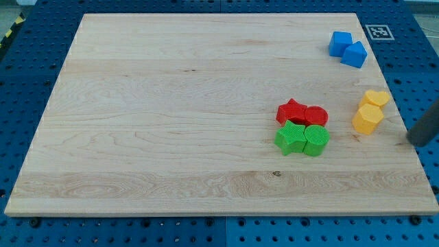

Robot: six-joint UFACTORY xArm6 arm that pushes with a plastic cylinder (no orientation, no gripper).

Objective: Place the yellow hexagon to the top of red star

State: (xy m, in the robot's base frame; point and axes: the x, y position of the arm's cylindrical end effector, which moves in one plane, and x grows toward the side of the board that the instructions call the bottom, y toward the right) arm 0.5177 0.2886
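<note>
The yellow hexagon (368, 119) lies near the view's right side of the wooden board (171, 110). A second yellow block (376, 98) touches its upper right. The red star (291, 111) lies to the left of the hexagon, with a gap between them, and touches a second red block (315, 115) on its right. The dark rod enters from the view's right edge. My tip (413, 140) is to the right of the yellow hexagon and slightly lower, a short gap away and touching no block.
A green star (291, 138) and a second green block (317, 140) sit directly below the red pair, touching them. Two blue blocks (339, 42) (354, 54) touch each other near the board's top right corner. A marker tag (377, 31) lies off the board there.
</note>
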